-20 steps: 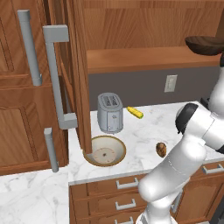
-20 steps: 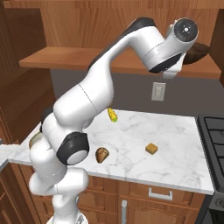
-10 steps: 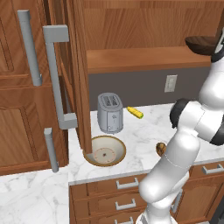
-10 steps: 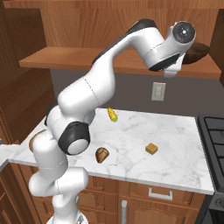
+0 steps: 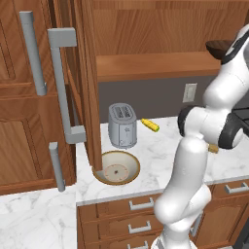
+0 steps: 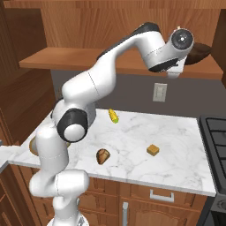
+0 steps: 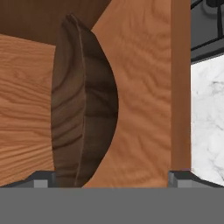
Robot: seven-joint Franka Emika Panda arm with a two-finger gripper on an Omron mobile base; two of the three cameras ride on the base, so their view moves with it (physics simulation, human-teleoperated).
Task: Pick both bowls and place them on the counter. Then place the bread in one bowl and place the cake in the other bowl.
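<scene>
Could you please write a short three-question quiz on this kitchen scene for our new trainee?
1. True or false: the beige ceramic bowl with the brown rim already sits on the white marble counter.
2. Where is the dark brown wooden bowl? A) on the wooden shelf B) on the counter C) in a drawer
3. Fill in: in the right base view, the small knobbly brown bread lies to the ___ of the tan-orange cake cube.

Key: 1 true; 2 A, with the open jaws of the gripper facing it; 3 left.
</scene>
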